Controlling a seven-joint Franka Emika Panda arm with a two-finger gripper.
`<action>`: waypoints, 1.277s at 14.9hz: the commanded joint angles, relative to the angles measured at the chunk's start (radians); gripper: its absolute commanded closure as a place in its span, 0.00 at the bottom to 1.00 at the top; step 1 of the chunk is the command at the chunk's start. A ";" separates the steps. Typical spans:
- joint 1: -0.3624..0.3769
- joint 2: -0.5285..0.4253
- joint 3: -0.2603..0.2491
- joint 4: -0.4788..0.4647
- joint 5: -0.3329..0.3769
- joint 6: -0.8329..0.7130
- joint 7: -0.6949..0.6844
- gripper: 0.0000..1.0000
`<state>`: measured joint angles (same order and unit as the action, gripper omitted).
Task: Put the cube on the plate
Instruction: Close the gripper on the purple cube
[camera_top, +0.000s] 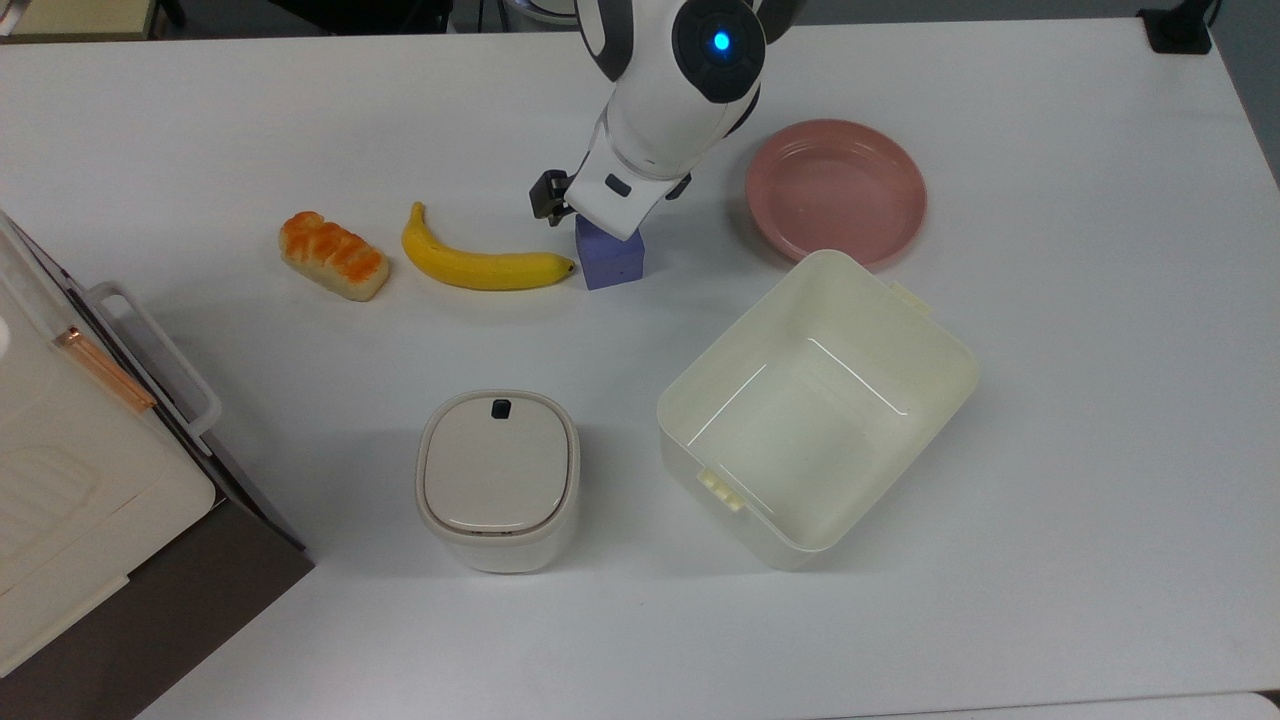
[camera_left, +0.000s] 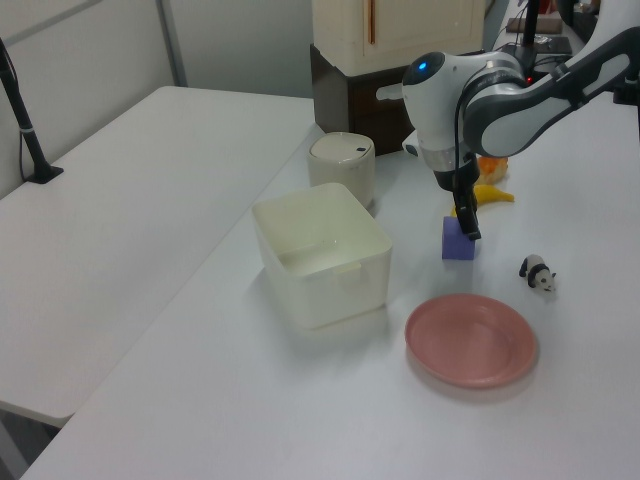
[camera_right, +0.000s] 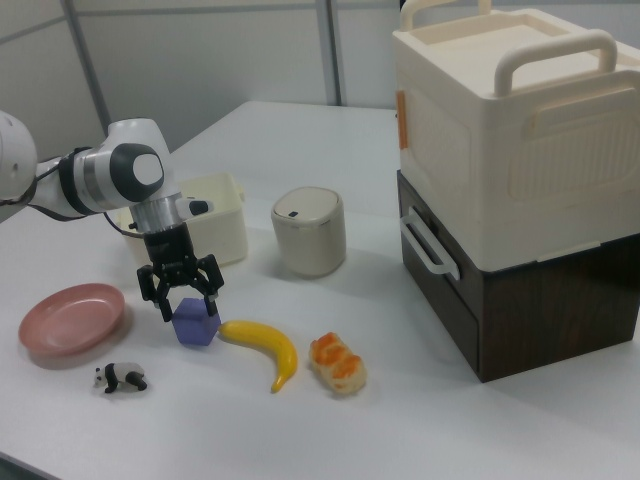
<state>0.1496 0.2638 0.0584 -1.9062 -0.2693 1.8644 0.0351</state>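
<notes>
So the arm's tool (camera_right: 181, 293) is parked right over the cube (camera_right: 195, 324), fingers spread wide and straddling it from above in the right view; nothing clamped yet, the cube sits flat on the counter (camera_top: 1050, 450). In the top view the cube (camera_top: 612, 257) is half hidden under the white wrist, with the banana (camera_top: 483, 262) at its 9 o'clock, tip just about touching the cube's edge; the bread roll (camera_top: 333, 255) is further out on the same line. The plate (camera_top: 836, 190) is at roughly 2 o'clock from the cube, bare, well apart from it; the big cream tub (camera_top: 818, 408) sits at 5 o'clock from the cube with its far corner just beside the plate's rim. The lidded canister (camera_top: 498, 478) is down at 7 o'clock, out of the way; the toy panda (camera_right: 121, 378) shows in the right view at about 8 o'clock from the cube, near the plate (camera_right: 72, 316).

My read: this is the reach-and-grasp step, nothing delivered yet. Next move probably calls for dropping a little lower so the fingers bracket the cube's sides, then squeezing; that banana tip is close enough that a finger could nudge it, so worth watching. After that lift straight up, swing toward 2 o'clock in the top view, keep clear of the tub's corner, set the cube down inside the plate's rim and let go.
</notes>
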 joint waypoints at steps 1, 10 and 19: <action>0.005 0.018 0.006 -0.005 -0.033 0.025 0.026 0.04; 0.005 0.031 0.018 -0.007 -0.042 0.027 0.042 0.93; 0.002 0.029 0.035 -0.007 -0.041 0.030 0.126 1.00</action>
<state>0.1495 0.2878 0.0845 -1.9025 -0.2928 1.8653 0.1231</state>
